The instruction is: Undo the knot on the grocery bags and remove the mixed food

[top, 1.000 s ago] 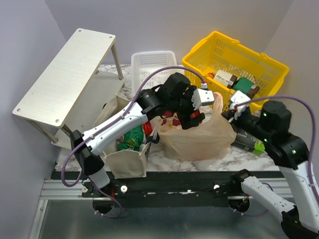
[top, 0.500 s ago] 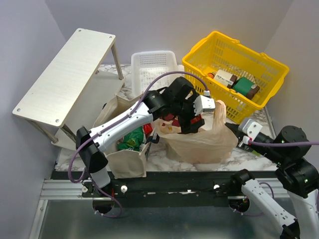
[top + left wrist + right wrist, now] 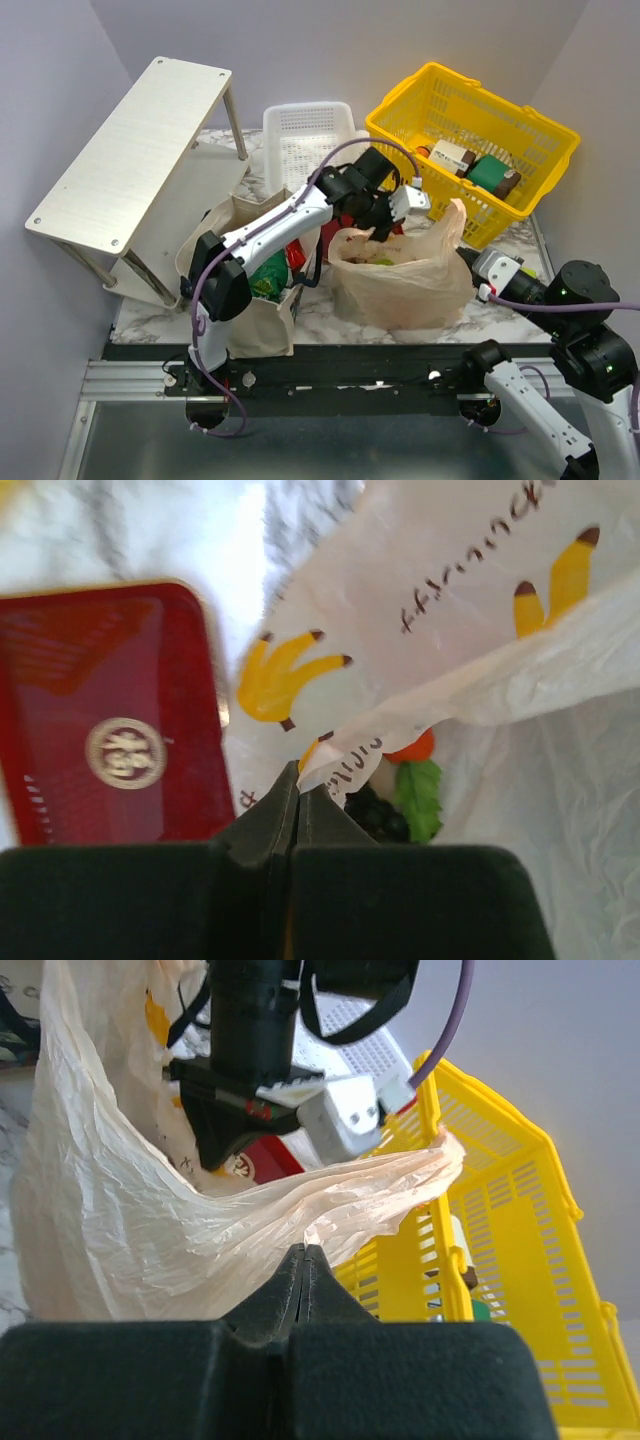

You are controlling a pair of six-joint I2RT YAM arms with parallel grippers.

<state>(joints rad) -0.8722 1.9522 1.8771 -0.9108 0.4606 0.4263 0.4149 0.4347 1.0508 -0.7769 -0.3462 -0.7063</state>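
The thin peach-cream plastic bag (image 3: 400,285) sat on the marble table (image 3: 320,318) near the middle, just right of the beige canvas tote (image 3: 245,322) and nearer than the yellow basket (image 3: 530,128). Its top gaped open between the two arms. The left gripper (image 3: 297,790) reached over the tote to the bag's far-left rim, fingers pressed together on a fold of the printed film. The right gripper (image 3: 303,1257) met the bag's right side high up, fingers likewise closed with the film's edge pinched at their tips, and a strip of plastic rose from there towards the basket. Through the opening the left wrist view showed dark grapes (image 3: 375,815) beside something green and something orange. A red packet (image 3: 110,740) lay just outside the rim. A green snack bag (image 3: 266,276) stood in the tote.
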